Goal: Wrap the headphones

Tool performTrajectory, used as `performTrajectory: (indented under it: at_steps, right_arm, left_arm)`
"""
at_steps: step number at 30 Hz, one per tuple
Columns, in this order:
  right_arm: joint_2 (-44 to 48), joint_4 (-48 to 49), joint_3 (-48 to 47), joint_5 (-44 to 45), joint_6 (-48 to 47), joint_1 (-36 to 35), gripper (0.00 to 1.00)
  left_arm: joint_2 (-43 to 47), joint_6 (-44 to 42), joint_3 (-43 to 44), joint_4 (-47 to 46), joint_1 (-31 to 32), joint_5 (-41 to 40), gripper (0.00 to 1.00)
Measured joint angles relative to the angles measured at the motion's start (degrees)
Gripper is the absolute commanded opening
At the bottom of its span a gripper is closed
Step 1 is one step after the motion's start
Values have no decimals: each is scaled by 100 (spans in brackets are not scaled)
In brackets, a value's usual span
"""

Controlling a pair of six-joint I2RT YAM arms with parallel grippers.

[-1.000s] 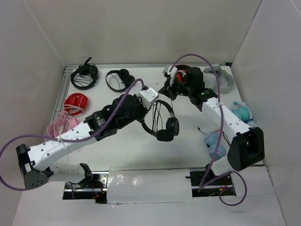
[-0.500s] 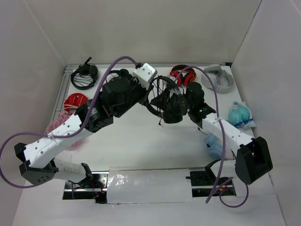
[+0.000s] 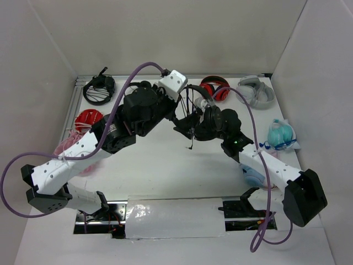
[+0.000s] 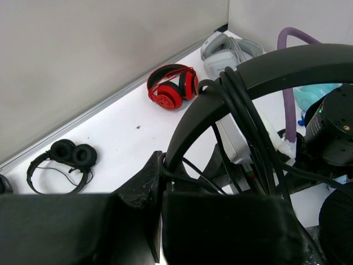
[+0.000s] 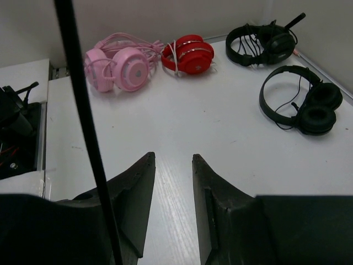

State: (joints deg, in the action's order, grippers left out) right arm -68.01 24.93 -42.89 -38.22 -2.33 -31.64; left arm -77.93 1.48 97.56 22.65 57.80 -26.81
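Headphones (image 4: 298,61) held up off the table (image 5: 220,132) toward its back middle, between the two arms. The headband is pinched low on one side by the left gripper (image 4: 161,190), whose jaws are pressed onto it. From there the band arches up and across the left wrist view. Several strands of the cable (image 4: 242,105) lie looped over the band and run down toward that gripper.

Right gripper (image 5: 172,165): jaws spread with nothing between them, and bare table shows through the gap. One taut strand of cable passes just left of its fingers in the right wrist view, outside the gap.

Lying on the table:
- Back right: a red pair (image 3: 216,89) just behind the raised headphones, and a grey pair (image 3: 256,94).
- Back left: a black pair (image 5: 300,102) and a mic headset (image 5: 265,41).
- Left edge: a second red pair (image 5: 190,55) and a pink pair (image 5: 118,66), side by side.
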Motion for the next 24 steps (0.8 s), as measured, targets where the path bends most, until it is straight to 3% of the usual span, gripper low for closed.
performTrajectory:
  at_steps: [13,15,16,17,24]
  right_arm:
    - [103,304,737,118,205,-48,45]
    - [103,356,756,127,208,-70,31]
    - [103,402,782,157,249,-87,12]
    - [107,450,804,197,249,-107,2]
    - [560,350,944,1327,479,-70,0]
  left_arm:
    - [-70,-413,452,-125,225,-341,0]
    - [-72,-481,457,-136,308,-398,0]
    - [-72,-516,459,-129,348,-411,0]
    - [-76,-568,459,-125,372,-424,0]
    - [-94,-579,428,-133,396,-549,0]
